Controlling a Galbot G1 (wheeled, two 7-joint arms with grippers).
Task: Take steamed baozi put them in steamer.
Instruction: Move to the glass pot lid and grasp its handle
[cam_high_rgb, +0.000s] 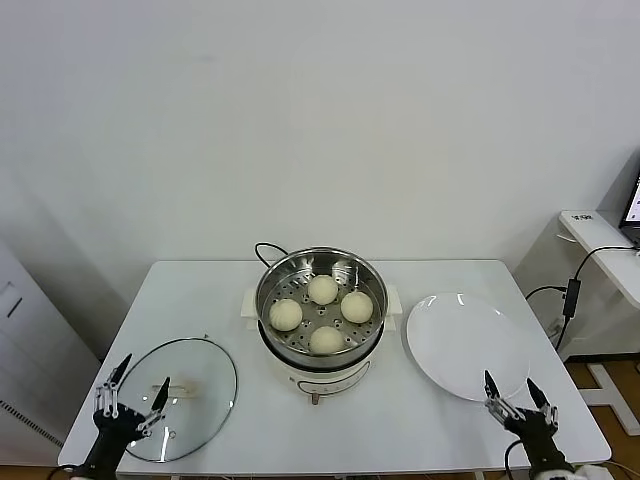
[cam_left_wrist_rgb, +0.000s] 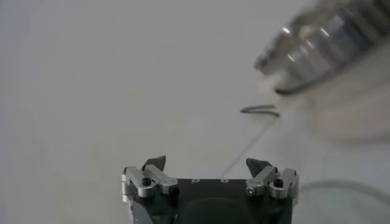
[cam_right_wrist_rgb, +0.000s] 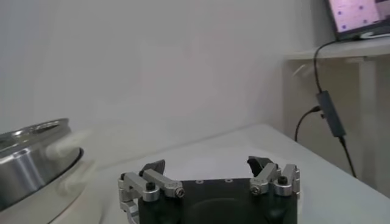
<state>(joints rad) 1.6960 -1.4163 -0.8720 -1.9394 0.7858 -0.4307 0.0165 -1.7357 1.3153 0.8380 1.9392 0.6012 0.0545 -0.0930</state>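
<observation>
Several cream-white baozi (cam_high_rgb: 322, 289) lie on the perforated bottom of the shiny steel steamer (cam_high_rgb: 277, 275), which stands on its white base at the table's middle. My left gripper (cam_high_rgb: 133, 387) is open and empty at the front left corner, over the glass lid. My right gripper (cam_high_rgb: 509, 390) is open and empty at the front right, by the near rim of the white plate. The left wrist view shows its open jaws (cam_left_wrist_rgb: 206, 164) with the steamer (cam_left_wrist_rgb: 329, 36) blurred beyond. The right wrist view shows its open jaws (cam_right_wrist_rgb: 208, 165) with the steamer (cam_right_wrist_rgb: 30, 161) off to one side.
A round glass lid (cam_high_rgb: 200, 390) lies flat at the front left. An empty white plate (cam_high_rgb: 460, 340) lies right of the steamer. A black cord (cam_high_rgb: 266, 250) runs behind the steamer. A side desk (cam_high_rgb: 600, 240) with cables stands at the far right.
</observation>
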